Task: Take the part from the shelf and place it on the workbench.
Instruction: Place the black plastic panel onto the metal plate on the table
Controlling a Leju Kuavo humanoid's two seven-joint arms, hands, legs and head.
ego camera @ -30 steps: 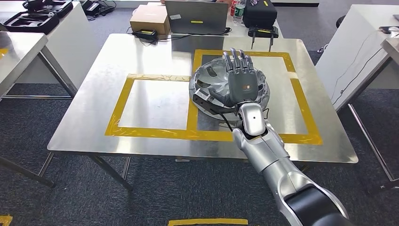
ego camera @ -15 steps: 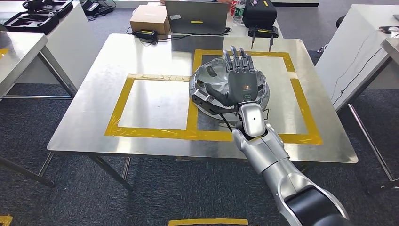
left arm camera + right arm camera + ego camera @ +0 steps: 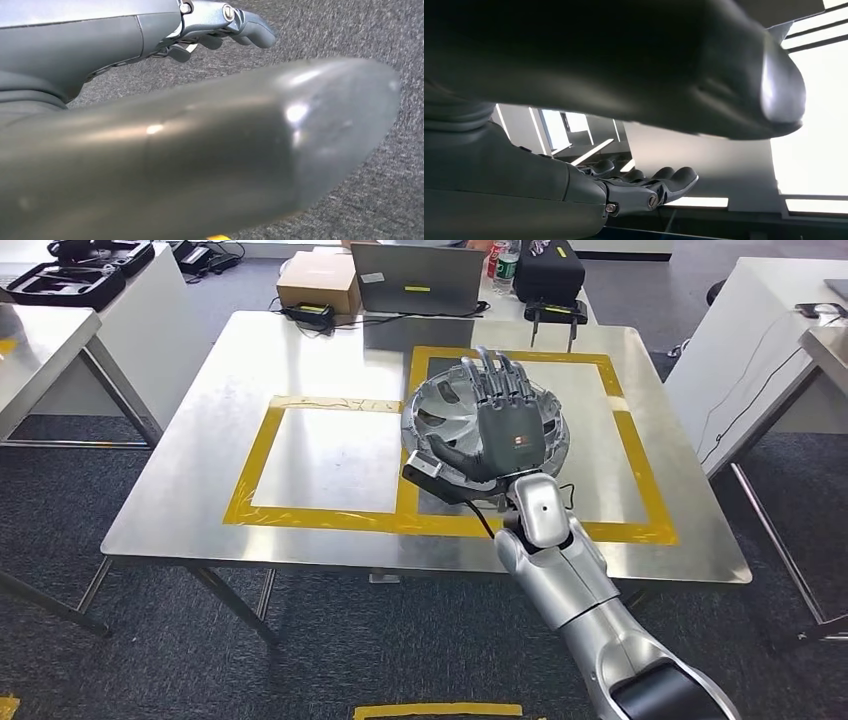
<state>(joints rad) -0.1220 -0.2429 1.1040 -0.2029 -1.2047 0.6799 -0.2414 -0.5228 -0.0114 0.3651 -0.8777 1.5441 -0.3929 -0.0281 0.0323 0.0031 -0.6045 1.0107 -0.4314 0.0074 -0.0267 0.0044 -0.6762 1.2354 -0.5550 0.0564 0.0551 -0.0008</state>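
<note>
Round silver part (image 3: 450,405) is lying flat on the steel counter (image 3: 330,350), inside the right yellow tape square (image 3: 640,470), toward its left side. Right robot hand (image 3: 505,425) is hovering over the part's near right, fingers (image 3: 497,375) stretched straight and apart, grasping nothing. Left robot hand (image 3: 220,27) is hanging over grey carpet, fingers curling loosely, nothing in it. Laptop (image 3: 418,278) and cardboard box (image 3: 320,280) are sitting at the far edge.

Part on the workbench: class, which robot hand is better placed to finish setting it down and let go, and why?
The right robot hand: it lies flat over the part, which sits inside the yellow tape square. The left robot hand hangs above the carpet.
</note>
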